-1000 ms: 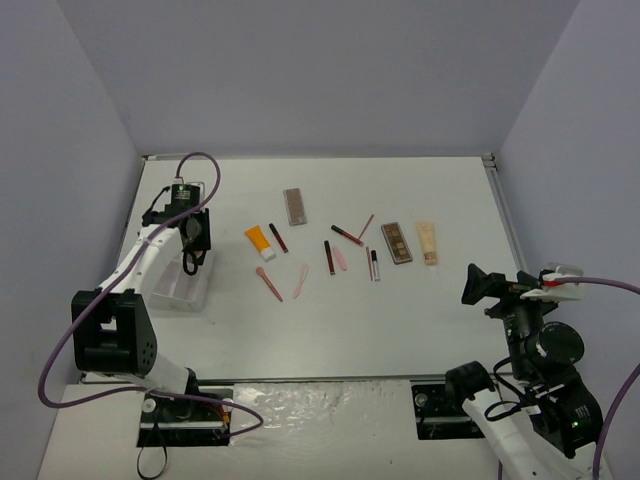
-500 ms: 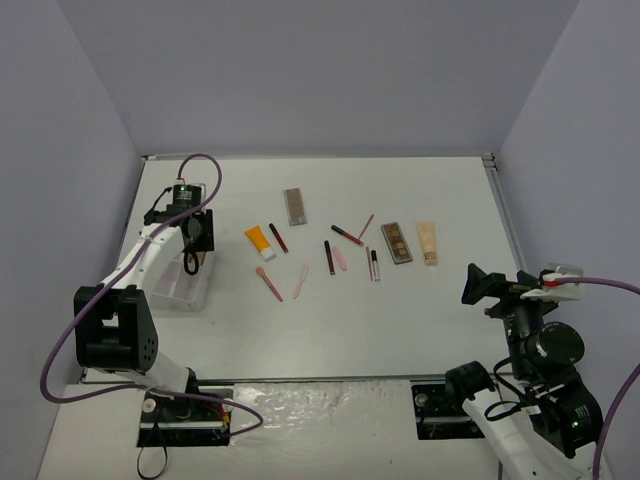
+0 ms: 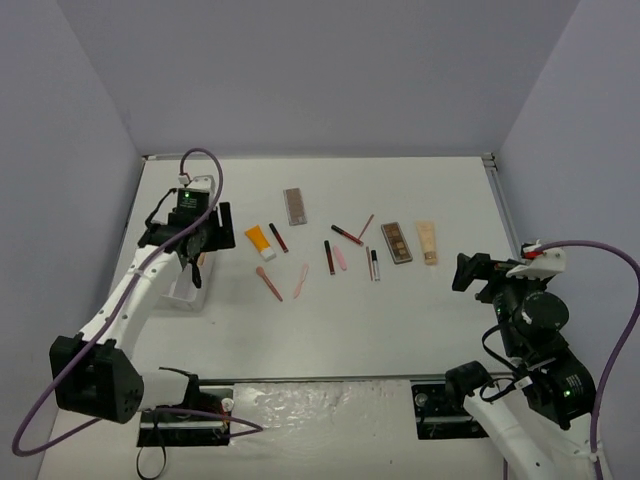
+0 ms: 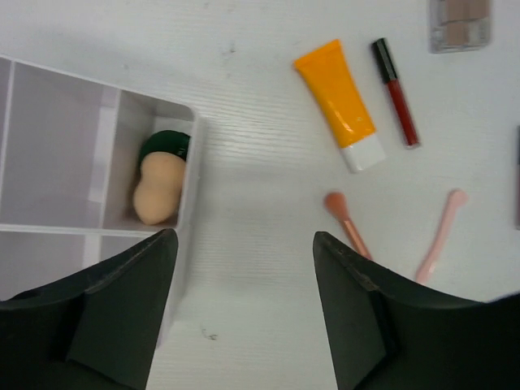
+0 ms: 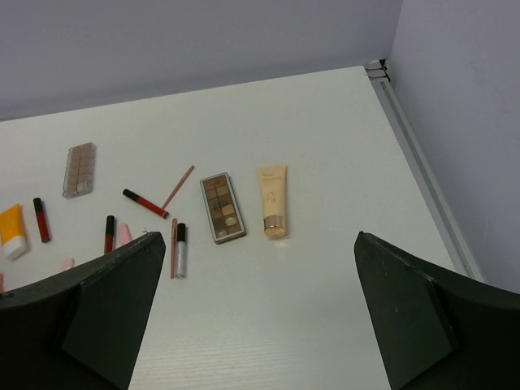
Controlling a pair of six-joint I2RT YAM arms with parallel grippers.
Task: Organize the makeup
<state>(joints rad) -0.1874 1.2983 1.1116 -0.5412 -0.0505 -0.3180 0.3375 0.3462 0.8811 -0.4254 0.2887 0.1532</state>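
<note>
Left jaws parted to a moderate gap, nothing between the fingers (image 4: 106, 317). Poised above the right edge of the white translucent box (image 4: 193, 187), at the left side of the desk (image 3: 400, 320).

Inside the box, in the corner compartment closest to the loose makeup: beige sponge (image 4: 154, 185), lying partly over the dark green disc (image 4: 166, 146). Adjoining compartments in the left wrist view showing no contents.

Right jaws spread fully wide, holding nothing. Raised over the near right part of the desk, well apart from every item.

Remaining makeup loose on the desk, in a rough row across the middle:
- Orange tube (image 4: 337, 97), white cap toward the near side, just right of the box but not touching it.
- Dark-red stick (image 4: 396, 93) just beside the tube on its right, roughly parallel.
- Two pink applicators (image 4: 349, 226), near side of the tube, apart from each other.
- Lighter palette (image 5: 79, 169), on the far side of the tube and stick, standing alone.
- Toward the centre, a cluster of thin sticks (image 5: 145, 202): one red and one thin pink, angled towards each other, with a dark one and a clear-tipped one on their near side. Finer detail too small to tell.
- Brown eyeshadow palette (image 5: 222, 207), open face up, right of the cluster.
- Beige tube (image 5: 273, 199), just right of that palette, rightmost of the row, not touching it.
</note>
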